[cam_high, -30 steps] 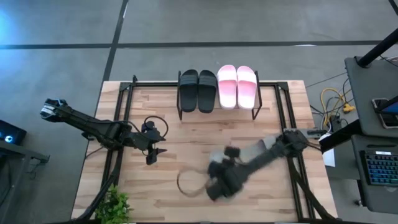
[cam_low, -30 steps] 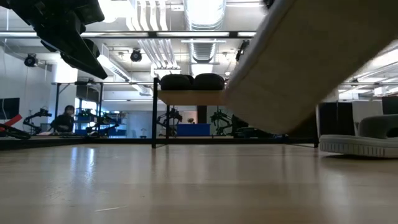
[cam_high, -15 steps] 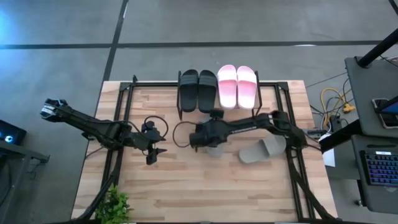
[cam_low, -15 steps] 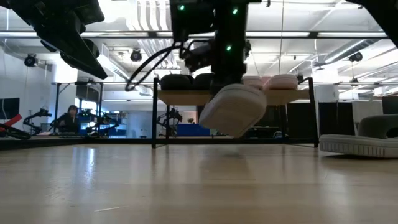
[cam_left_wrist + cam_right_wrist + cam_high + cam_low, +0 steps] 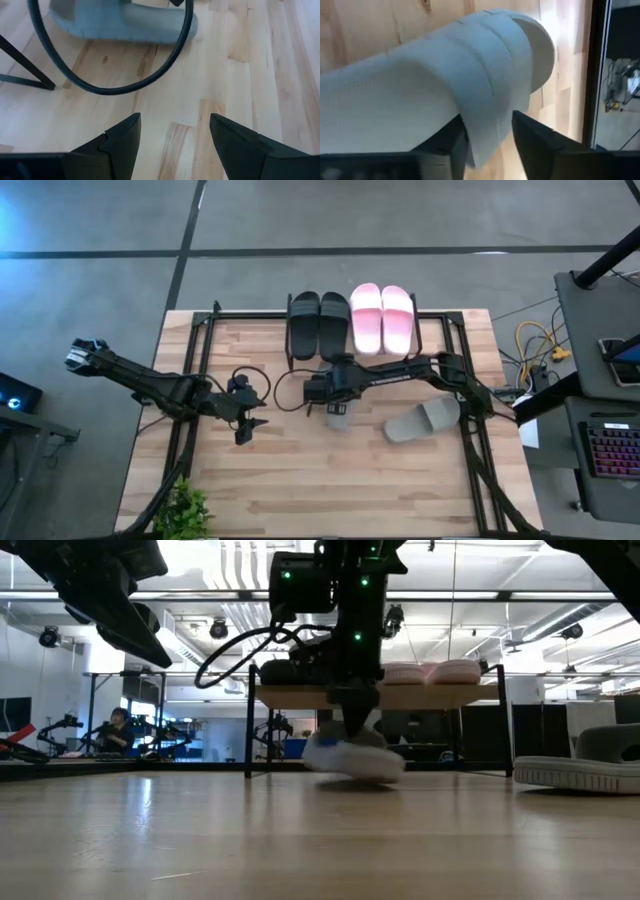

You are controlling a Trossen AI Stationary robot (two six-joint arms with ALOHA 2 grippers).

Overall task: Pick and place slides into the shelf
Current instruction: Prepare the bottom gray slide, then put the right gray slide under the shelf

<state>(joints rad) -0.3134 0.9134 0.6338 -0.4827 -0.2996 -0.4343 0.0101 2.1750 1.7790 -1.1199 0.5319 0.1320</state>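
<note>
The shelf [image 5: 352,345] stands at the far edge of your counter [image 5: 300,480], and four slides already sit on its top board: the black pair [image 5: 318,323] and the pink pair [image 5: 381,317] side by side. That leaves you two grey ones. One grey slide [image 5: 338,416] lies on the wood just in front of the shelf, under the right hand [image 5: 334,392]; the wrist view shows its strap between the spread fingers, and the grip is opening. The second grey slide [image 5: 423,420] lies apart, to the right, untouched. Your left hand [image 5: 243,430] waits open over bare boards. The counter is pale planking on a grey floor; behind it, a workshop with ceiling ducts.
</note>
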